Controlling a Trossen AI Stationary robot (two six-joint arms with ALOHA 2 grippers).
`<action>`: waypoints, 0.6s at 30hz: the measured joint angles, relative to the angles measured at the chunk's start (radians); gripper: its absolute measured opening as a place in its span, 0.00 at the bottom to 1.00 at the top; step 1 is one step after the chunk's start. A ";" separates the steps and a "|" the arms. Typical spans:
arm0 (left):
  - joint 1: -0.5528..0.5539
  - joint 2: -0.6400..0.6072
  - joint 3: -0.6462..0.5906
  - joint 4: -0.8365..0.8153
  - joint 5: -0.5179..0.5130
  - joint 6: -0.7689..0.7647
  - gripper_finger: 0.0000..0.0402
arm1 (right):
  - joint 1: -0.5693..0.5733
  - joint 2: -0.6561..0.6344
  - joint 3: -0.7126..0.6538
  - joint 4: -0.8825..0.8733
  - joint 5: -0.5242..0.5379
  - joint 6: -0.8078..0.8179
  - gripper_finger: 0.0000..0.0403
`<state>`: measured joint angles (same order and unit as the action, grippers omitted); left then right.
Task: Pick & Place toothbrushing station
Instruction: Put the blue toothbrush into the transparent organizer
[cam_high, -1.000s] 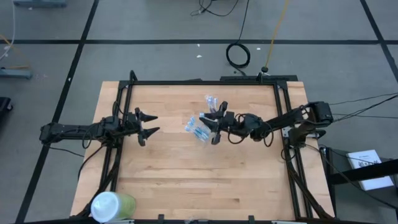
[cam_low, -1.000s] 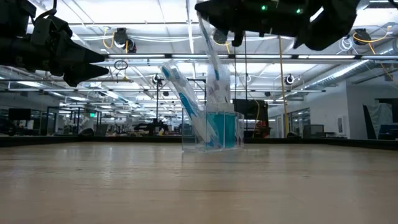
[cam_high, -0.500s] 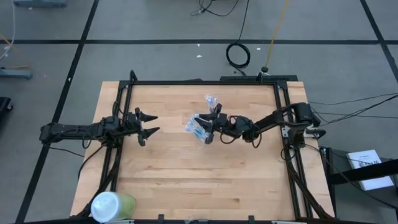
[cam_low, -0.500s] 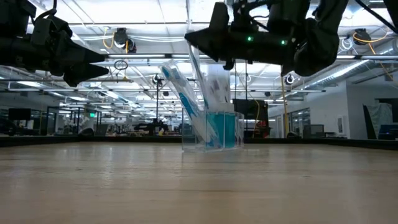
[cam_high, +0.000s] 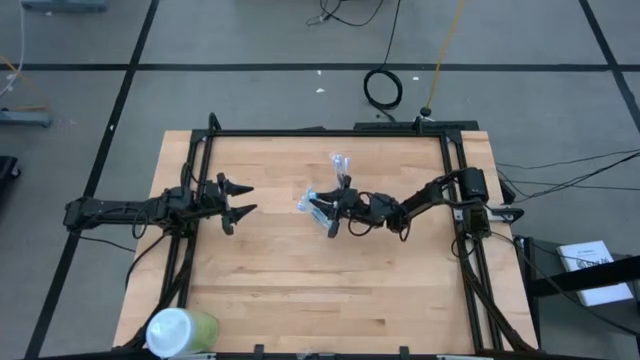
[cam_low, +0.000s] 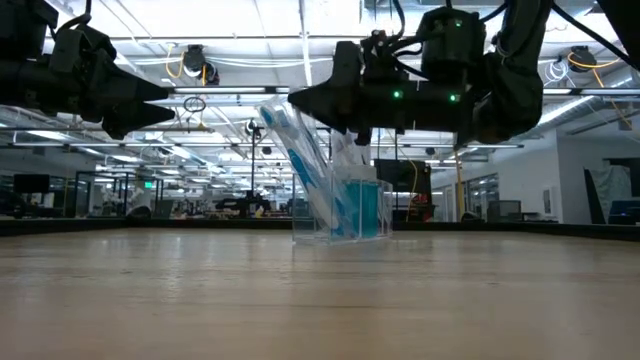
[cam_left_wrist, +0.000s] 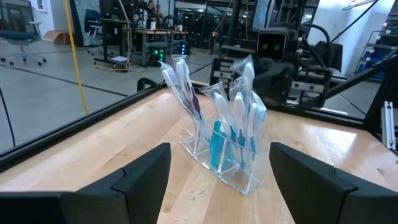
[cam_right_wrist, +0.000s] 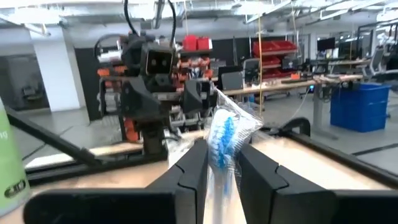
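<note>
The toothbrushing station is a clear plastic holder (cam_high: 312, 205) standing mid-table with several blue-and-white toothbrushes (cam_left_wrist: 180, 84) upright in it, their lower ends in its compartments (cam_low: 345, 210). My right gripper (cam_high: 329, 212) comes from the table's right and hovers just above the holder (cam_low: 302, 100), shut on a clear-wrapped blue-and-white toothbrush (cam_right_wrist: 222, 140). My left gripper (cam_high: 238, 201) waits open and level at the table's left, facing the holder. My right gripper pinches the wrapped toothbrush between its two fingers, on the wrapper just below the blue head (cam_right_wrist: 221, 163). The fingers come roughly level from the table's right and lie across the brush. The head end stands up past the fingertips; the lower end is hidden by the gripper.
A green cup with a white lid (cam_high: 180, 331) stands at the table's near left corner. A black frame (cam_high: 330, 132) runs around the tabletop's far and side edges. Bare wood lies between the holder and the near edge.
My right gripper has come down and toward the table's left with the wrapped toothbrush, from well above the holder to just over its brushes, staying shut. The holder and its toothbrushes have stayed in place.
</note>
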<state>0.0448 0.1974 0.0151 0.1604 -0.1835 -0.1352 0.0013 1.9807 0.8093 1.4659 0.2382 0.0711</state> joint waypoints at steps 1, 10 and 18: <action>0.000 0.000 0.000 0.000 0.000 0.000 0.70 | 0.001 0.003 0.000 -0.007 0.000 0.000 0.15; 0.000 0.000 0.000 0.000 0.000 0.000 0.70 | 0.013 0.002 0.000 -0.074 0.026 -0.005 0.15; 0.000 0.000 0.000 0.000 0.000 0.000 0.70 | 0.013 0.000 0.001 -0.158 0.024 -0.004 0.15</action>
<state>0.0449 0.1970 0.0154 0.1604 -0.1834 -0.1352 0.0147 1.9812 0.8104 1.3075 0.2621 0.0669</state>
